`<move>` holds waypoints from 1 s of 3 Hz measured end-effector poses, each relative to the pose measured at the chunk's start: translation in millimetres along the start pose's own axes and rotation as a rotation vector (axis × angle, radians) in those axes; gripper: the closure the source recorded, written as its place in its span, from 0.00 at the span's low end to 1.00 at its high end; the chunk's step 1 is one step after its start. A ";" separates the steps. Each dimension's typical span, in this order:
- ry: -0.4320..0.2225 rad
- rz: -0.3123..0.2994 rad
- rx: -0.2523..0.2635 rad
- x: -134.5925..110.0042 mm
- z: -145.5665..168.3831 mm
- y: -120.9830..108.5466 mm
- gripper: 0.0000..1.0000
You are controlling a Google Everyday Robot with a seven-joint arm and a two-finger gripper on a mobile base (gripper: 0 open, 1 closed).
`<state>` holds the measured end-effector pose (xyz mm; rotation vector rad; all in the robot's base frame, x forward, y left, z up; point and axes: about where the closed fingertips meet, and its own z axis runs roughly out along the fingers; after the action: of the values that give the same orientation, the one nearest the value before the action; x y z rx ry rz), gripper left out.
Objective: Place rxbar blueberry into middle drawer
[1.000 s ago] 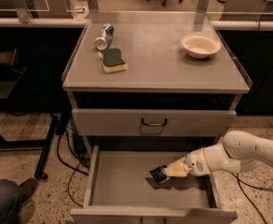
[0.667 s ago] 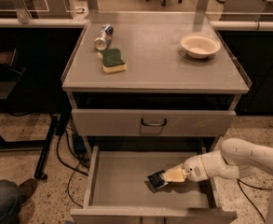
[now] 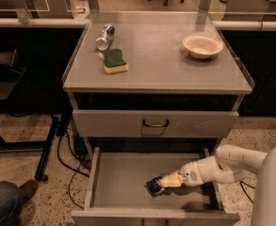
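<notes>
Low over the floor of the middle drawer (image 3: pixel 123 185): packet brought down, not yet let go.

Reaching in from the right, with the gripper (image 3: pixel 164 182) sunk lower and a little further left than a second ago, fingers closed tight on one end of the rxbar blueberry (image 3: pixel 153 187). Packet now well inside the side walls and close above the grey floor, perhaps already touching it with the far corner; hard to tell from this angle. Carrying as good as done, judging by that drop; only opening up and backing out left to do. Unmoved up on the surface (image 3: pixel 175 74): can (image 3: pixel 104 36), sponge (image 3: pixel 115 61), bowl (image 3: pixel 202 45). Shut as before, the upper drawer (image 3: pixel 118 124).
</notes>
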<state>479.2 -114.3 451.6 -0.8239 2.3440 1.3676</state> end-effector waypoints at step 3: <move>-0.100 0.004 -0.026 -31.2 21.6 -21.2 1.00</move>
<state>516.3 -93.6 442.5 -0.7403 2.2574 1.4103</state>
